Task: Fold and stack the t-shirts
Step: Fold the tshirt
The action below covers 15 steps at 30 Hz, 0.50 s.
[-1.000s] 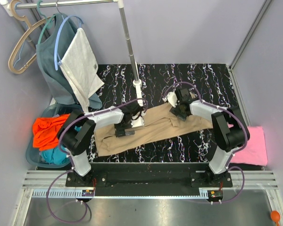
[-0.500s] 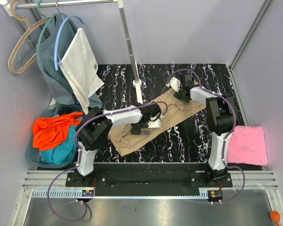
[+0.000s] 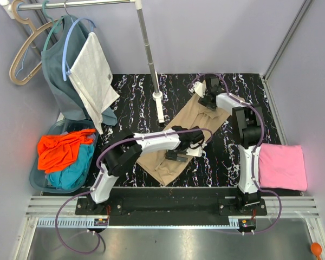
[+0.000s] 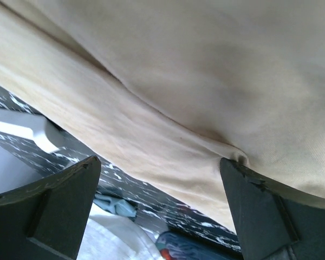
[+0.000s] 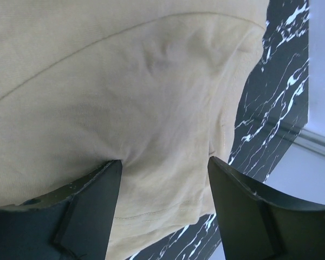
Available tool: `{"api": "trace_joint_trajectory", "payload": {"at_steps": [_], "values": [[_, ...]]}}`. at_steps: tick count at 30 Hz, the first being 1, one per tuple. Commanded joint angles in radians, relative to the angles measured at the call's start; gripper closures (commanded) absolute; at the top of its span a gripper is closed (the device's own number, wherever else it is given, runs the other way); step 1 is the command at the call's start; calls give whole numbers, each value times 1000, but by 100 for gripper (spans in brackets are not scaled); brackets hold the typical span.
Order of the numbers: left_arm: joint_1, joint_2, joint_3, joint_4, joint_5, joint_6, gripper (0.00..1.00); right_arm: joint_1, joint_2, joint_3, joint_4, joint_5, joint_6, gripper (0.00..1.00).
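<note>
The tan t-shirt (image 3: 192, 123), folded into a long strip, lies diagonally on the black marbled table (image 3: 244, 86). My left gripper (image 3: 176, 156) rests on its near-left part, jaws wide open. In the left wrist view the tan cloth (image 4: 195, 86) fills the space past the left gripper (image 4: 160, 162). My right gripper (image 3: 202, 101) sits on the strip's far end, open, its fingers (image 5: 92, 200) pressing flat cloth (image 5: 124, 81) with nothing pinched. A folded pink t-shirt (image 3: 283, 167) lies at the right. The orange t-shirt (image 3: 62, 149) and the teal one (image 3: 70, 174) lie in the basket.
A blue basket (image 3: 39, 183) stands left of the table. A clothes-rack pole (image 3: 149, 51) rises from a white foot (image 3: 160, 108) at the table's back. A grey-blue garment (image 3: 57, 65) and a white cloth (image 3: 92, 70) hang on hangers at the upper left.
The tan t-shirt has swung from lying across the table to a diagonal and shifted right. My left gripper moved right with it; my right gripper moved toward the back.
</note>
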State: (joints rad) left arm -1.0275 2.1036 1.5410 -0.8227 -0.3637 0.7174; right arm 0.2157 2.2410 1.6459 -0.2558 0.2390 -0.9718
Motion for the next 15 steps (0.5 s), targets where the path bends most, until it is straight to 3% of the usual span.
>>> {"api": "trace_joint_trajectory", "payload": {"at_steps": [1,15], "values": [[-32,76,71,68,77,23,1,-9,109,77,-40,-81,35,26],[-75,162,195,180,204,143,1,-7,232,299,-49,-211,134,25]]}}
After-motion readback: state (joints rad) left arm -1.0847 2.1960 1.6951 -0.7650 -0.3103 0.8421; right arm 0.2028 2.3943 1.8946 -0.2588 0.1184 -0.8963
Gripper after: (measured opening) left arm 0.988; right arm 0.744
